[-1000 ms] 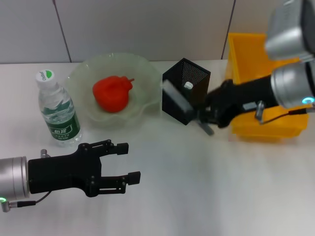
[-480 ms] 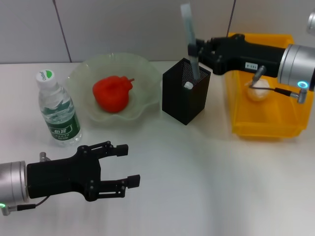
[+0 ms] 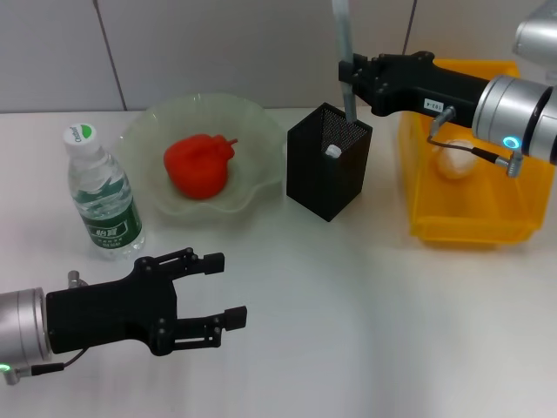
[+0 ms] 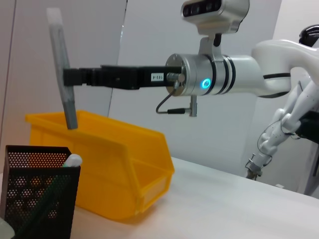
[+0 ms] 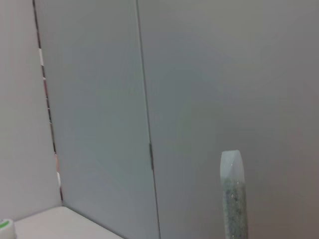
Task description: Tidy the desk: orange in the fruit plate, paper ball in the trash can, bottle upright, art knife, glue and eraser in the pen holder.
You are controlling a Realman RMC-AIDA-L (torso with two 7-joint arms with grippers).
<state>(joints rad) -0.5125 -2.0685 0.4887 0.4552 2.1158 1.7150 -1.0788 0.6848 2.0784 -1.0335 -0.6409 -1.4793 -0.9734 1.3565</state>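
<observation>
Right black gripper (image 3: 350, 77): clamped on slim mint-green and white art knife (image 3: 343, 54), held upright above tall square black wire-mesh pen holder (image 3: 328, 162). Left black gripper (image 3: 224, 290): fingers apart, holding nothing, over plain white desk (image 3: 365, 331).

black wire-mesh pen holder (image 3: 328, 161), glossy yellow plastic trash can (image 3: 466, 213)

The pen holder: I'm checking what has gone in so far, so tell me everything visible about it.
The pen holder is a tall, square cup of black wire mesh, standing upright on the desk between the fruit plate and the trash can. A small white-tipped item shows at its rim; its other contents cannot be made out. The right gripper holds the art knife upright above the opening, its lower end at the rim.
</observation>
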